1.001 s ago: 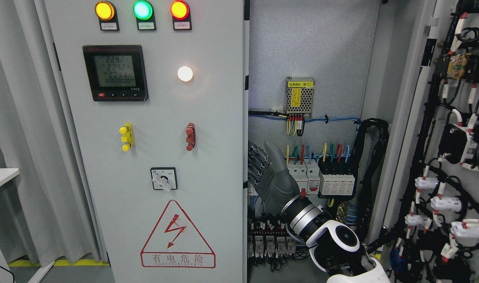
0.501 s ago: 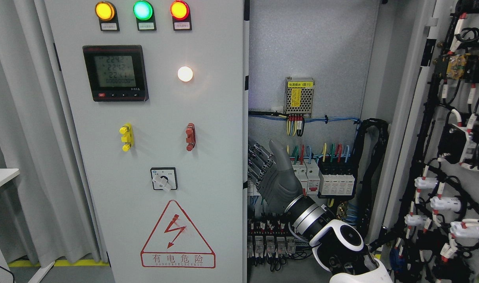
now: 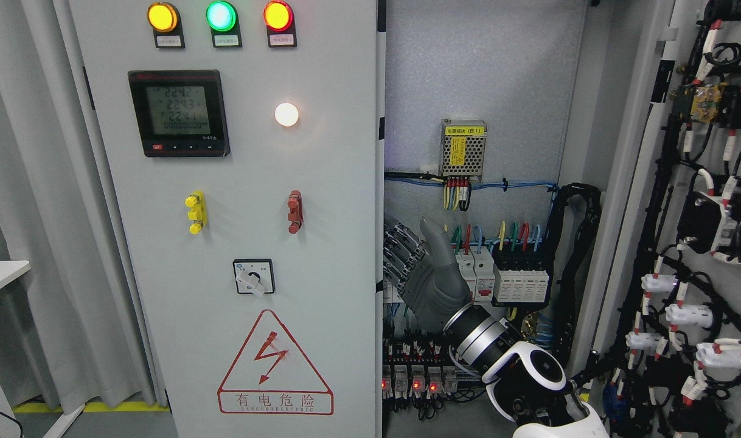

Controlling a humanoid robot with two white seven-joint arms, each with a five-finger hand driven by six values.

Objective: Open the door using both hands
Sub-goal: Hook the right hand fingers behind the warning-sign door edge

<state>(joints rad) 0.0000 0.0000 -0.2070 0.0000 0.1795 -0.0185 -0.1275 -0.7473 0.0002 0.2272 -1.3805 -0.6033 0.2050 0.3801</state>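
The right robot hand, fingers extended and holding nothing, sits inside the cabinet beside the free edge of the closed grey metal left door. Hook the fingertips behind that edge, clear of the wired breakers, then pull outward.

Grey left door closed, upright

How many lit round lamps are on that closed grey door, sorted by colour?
Yellow lamp: 1
Green lamp: 1
Red lamp: 1
White lamp: 1
Total: 4, all on the closed left door.
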